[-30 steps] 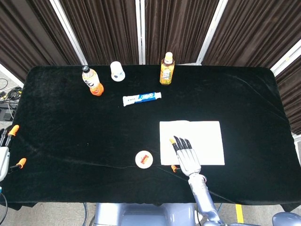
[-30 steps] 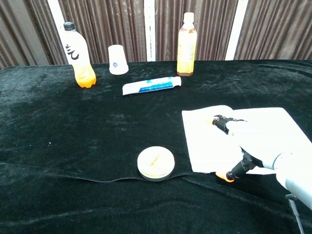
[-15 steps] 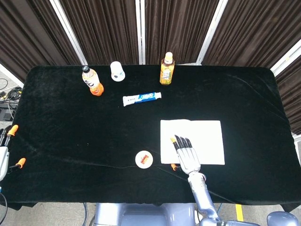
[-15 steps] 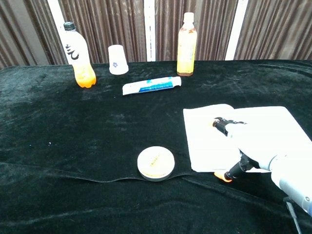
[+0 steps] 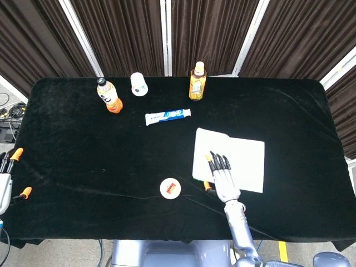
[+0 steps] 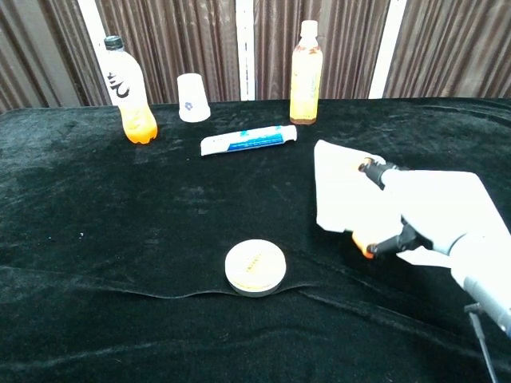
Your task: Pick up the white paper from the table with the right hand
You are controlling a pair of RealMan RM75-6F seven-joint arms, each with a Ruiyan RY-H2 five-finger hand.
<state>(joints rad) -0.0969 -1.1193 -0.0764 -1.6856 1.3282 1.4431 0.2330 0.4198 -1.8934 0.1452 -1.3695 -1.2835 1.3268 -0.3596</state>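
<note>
One right hand (image 5: 225, 179) pinches the white paper (image 5: 243, 161) between thumb beneath and fingers (image 6: 374, 168) on top, its left edge raised off the black table (image 5: 83, 144) beside a round tin (image 6: 255, 267).

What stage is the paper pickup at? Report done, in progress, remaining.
Done: the right hand has reached the white paper and pinches its near left edge between thumb and fingers. In progress: the chest view shows the paper's left side raised off the table, tilted up. Remaining: the right part of the sheet seems to lie on the cloth, so the lift is unfinished.
</note>
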